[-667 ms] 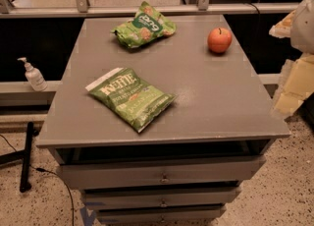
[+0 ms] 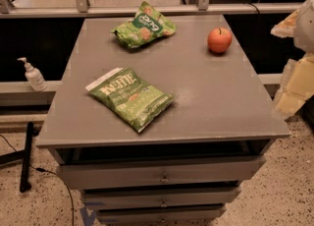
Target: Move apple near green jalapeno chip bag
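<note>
No shift since earlier frame. Apple [image 2: 219, 40] far right on table [image 2: 206, 102], well apart from green jalapeno chip bag [image 2: 131, 98]. Gripper [image 2: 294, 80] off table's right edge, fully open. Reach seemingly not begun.

Apple [image 2: 219, 40]: round, red-orange, short dark stem up; it is set upright toward 1 o'clock on the tabletop [image 2: 216, 107].

Green jalapeno chip bag [image 2: 131, 97]: flat, light green, white "KETTLE" lettering. It is laid face-up and skewed, white top edge toward 10 o'clock, at 8 o'clock of the apple, well apart.

Gripper [image 2: 296, 85]: seen at the 3 o'clock frame edge, off the tabletop.
</note>
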You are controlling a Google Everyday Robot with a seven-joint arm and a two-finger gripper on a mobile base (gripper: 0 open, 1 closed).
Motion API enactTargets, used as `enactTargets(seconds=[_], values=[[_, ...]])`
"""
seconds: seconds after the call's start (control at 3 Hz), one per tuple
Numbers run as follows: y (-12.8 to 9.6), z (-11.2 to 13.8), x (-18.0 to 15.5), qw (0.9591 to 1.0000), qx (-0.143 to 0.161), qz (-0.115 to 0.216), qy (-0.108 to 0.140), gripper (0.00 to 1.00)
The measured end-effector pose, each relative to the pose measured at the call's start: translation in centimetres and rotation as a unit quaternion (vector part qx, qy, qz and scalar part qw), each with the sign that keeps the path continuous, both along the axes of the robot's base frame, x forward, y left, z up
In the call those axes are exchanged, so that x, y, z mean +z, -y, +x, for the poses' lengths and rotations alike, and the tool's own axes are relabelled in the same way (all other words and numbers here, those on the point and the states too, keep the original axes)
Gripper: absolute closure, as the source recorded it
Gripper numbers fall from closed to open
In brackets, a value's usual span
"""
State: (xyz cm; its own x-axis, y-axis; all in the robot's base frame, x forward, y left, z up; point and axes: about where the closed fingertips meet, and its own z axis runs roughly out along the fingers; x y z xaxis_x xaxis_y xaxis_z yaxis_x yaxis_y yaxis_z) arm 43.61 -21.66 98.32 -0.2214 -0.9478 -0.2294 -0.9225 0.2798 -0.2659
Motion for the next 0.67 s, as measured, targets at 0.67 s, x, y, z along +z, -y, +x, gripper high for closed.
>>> enactTargets(seconds=[0.67], values=[[1.5, 4.2, -2.0, 0.9896, -0.051, 0.123, 0.056, 0.00]])
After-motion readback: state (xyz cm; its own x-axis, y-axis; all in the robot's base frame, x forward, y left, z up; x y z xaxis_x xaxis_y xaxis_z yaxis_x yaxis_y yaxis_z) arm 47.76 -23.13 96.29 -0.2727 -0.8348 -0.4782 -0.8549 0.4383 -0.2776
